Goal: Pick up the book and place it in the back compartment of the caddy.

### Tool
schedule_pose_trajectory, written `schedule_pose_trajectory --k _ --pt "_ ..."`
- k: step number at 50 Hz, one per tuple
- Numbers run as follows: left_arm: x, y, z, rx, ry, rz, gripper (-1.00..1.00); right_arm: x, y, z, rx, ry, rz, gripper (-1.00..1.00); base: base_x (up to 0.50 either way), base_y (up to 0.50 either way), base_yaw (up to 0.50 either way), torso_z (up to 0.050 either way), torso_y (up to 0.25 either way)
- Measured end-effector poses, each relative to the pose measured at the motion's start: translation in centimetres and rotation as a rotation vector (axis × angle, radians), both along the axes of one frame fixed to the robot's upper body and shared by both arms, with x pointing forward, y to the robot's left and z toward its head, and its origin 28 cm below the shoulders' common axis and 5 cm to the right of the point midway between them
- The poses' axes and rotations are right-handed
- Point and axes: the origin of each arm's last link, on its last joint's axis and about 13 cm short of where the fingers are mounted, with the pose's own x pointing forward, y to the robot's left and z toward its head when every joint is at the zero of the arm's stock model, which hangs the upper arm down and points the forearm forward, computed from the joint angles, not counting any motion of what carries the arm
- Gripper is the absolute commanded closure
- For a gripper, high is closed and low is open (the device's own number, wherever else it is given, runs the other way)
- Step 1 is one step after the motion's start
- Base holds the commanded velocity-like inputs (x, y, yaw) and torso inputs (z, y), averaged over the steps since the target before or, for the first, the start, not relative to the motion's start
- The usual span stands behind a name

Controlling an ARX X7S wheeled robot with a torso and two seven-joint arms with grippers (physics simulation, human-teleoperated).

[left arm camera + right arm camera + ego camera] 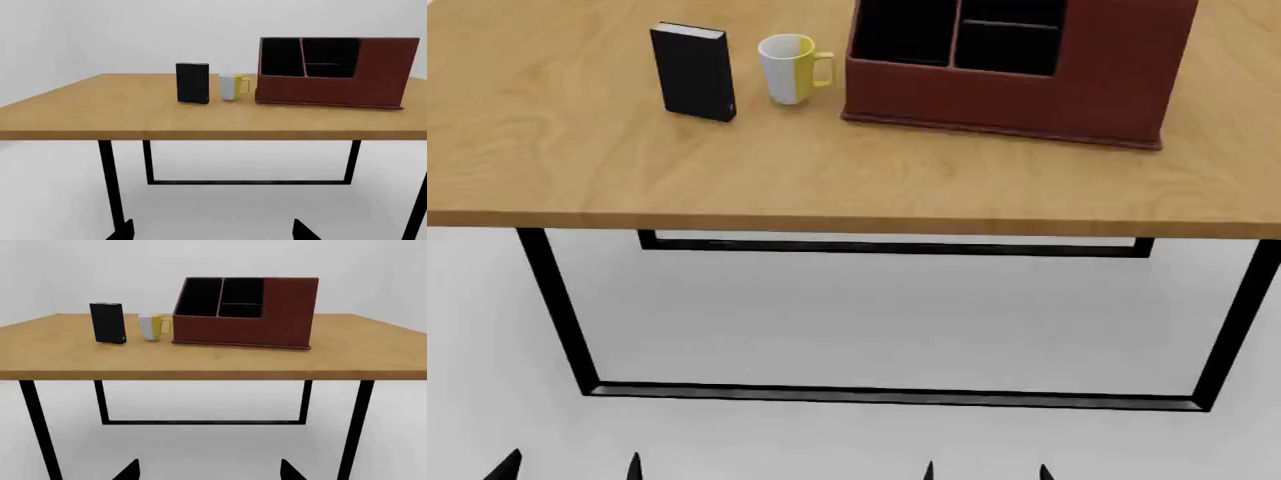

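The caddy (1014,85) is cut off at the head view's top edge.

A light wooden table (827,170) on thin black metal legs. Three things stand on it in a row: a black book (694,72) upright, a white mug (790,69) with a yellow handle just beside it, then a reddish-brown caddy (1021,70).

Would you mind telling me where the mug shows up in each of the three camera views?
Head view: the mug stands near the top, left of centre, between the book and the caddy.
Left wrist view: the mug is just right of the book.
Right wrist view: the mug is left of centre.
Shared landmark: the caddy, always beside the mug's yellow handle.
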Motion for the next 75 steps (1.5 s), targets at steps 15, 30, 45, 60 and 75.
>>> schedule_pose_trajectory --k 15,30,45,60,75 --pt "-0.3 -0.2 -0.1 0.018 -0.012 -0.032 -1.00 0.0 0.3 -0.1 -0.008 -0.004 0.006 -1.00 0.00 0.00 0.00 0.000 0.000" --pt "-0.4 -0.2 0.0 0.031 -0.032 -0.058 -1.00 0.1 0.4 -0.1 -0.013 -0.001 0.010 -1.00 0.00 0.00 0.00 0.013 0.000" --pt "-0.5 -0.2 0.3 0.038 -0.051 -0.067 -1.00 0.1 0.4 0.0 -0.014 -0.004 0.011 -1.00 0.00 0.00 0.00 0.050 0.000" --pt "-0.4 -0.1 0.6 0.049 -0.063 -0.069 -1.00 0.0 0.5 0.0 -0.017 -0.007 0.011 -1.00 0.00 0.00 0.00 0.050 0.000" --pt "-0.5 0.0 1.1 0.063 -0.073 -0.072 -1.00 0.0 0.4 0.5 -0.025 -0.018 0.007 -1.00 0.00 0.00 0.00 0.043 0.000"
